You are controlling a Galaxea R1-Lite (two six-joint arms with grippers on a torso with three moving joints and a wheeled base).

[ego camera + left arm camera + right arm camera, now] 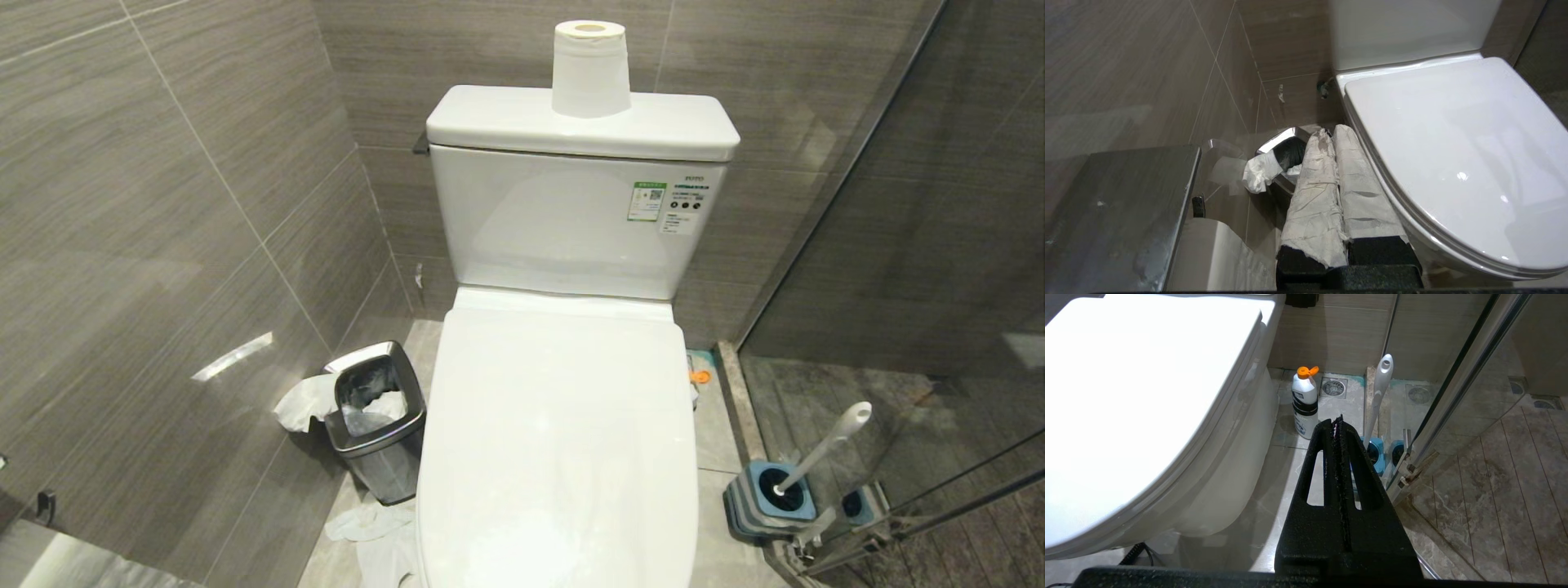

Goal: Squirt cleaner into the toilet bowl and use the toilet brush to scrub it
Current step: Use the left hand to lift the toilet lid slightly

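The left gripper (1333,134) was found closed on nothing, its two fingers (1312,192) wrapped in whitish tape and pressed together, pointing toward the gap between the waste bin (1282,141) and the toilet bowl (1453,163). The right gripper (1338,424) was likewise closed and empty, its black fingers (1323,465) meeting along a seam, pointing toward the toilet's other side. Neither arm was seen in the head view.

The toilet's lid was down, so the basin was hidden. The toilet brush (820,449) was noted leaning in its grey-and-blue holder (767,494) by the glass shower partition (939,245); its bristle head was concealed in the holder. A white bottle with an orange cap (1305,402) was seen upright on the floor beside the toilet base; its label could not be read. Only a scrap of orange showed in the head view. A paper roll (589,69) stood on the cistern (571,220).
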